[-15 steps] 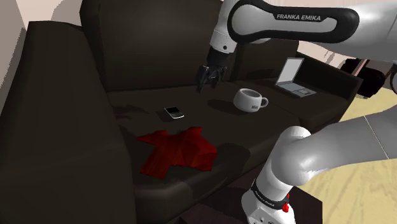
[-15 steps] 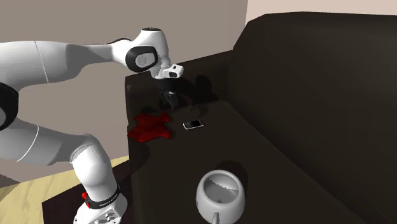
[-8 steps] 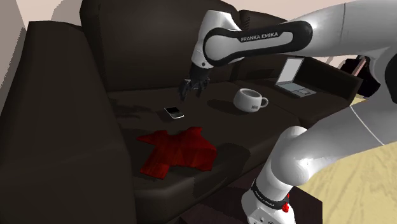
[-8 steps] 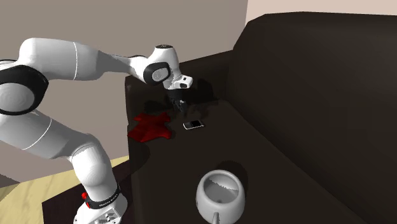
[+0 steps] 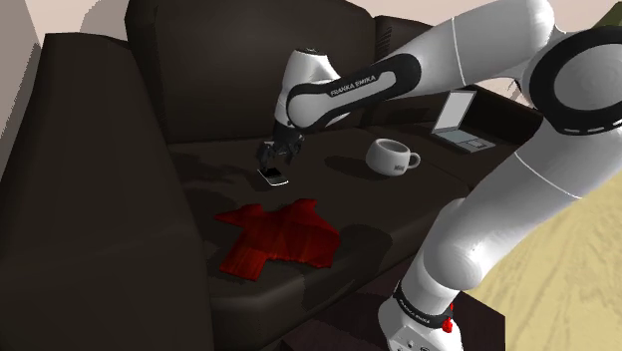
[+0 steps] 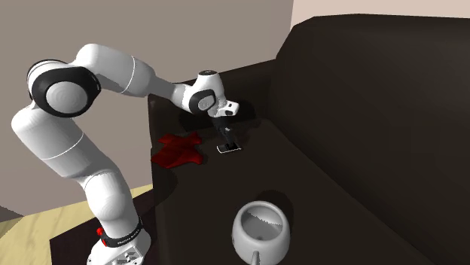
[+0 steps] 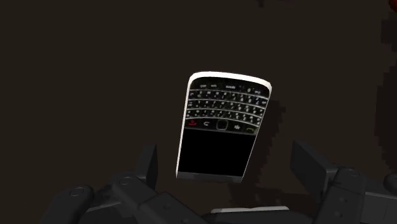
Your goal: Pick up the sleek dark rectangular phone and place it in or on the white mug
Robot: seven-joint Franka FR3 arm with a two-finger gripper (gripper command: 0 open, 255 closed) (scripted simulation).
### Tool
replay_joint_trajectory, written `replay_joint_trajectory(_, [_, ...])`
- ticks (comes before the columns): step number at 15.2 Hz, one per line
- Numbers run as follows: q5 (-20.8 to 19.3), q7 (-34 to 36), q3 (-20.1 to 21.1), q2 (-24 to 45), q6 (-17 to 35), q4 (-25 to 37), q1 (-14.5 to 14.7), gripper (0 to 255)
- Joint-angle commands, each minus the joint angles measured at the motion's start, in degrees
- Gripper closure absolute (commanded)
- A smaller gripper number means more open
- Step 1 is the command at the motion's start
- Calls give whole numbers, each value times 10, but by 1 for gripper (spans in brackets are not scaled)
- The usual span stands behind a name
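The phone (image 7: 221, 126) is a dark rectangular handset with a silver rim and a keypad, lying flat on the dark sofa seat (image 5: 329, 204). My gripper (image 7: 226, 167) hovers just above it, open, with a finger on either side of its screen end and neither touching it. Seen from the shoulder, the gripper (image 5: 269, 163) hangs over the phone (image 5: 272, 179). From the second exterior camera, the gripper (image 6: 226, 139) stands right above the phone (image 6: 229, 148). The white mug (image 5: 389, 157) stands upright on the seat toward the shoulder view's right; it is the near mug (image 6: 260, 229) in the second exterior view.
A crumpled red cloth (image 5: 279, 236) lies on the seat in front of the phone, near the cushion's front edge. An open laptop (image 5: 459, 122) rests on the sofa beyond the mug. The sofa backrest (image 5: 239, 70) rises close behind the gripper.
The arm has swung from near the mug toward the shoulder view's left and come down, bringing the gripper from above the seat to just over the phone. Phone, mug and cloth have not moved.
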Motion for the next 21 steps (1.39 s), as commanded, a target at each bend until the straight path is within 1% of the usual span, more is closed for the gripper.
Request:
replay_joint_trajectory(1, [-4,5,1,20,22,0,-1,0])
replay_joint_trajectory(7, [-10,9,2,53,67,-11,-4,0])
replay_joint_trajectory(14, [-10,9,2,53,67,-11,-4,0])
replay_joint_trajectory(15, [-10,9,2,53,67,-11,-4,255])
replay_joint_trajectory(21, [-10,9,2,53,67,-12,-4,255])
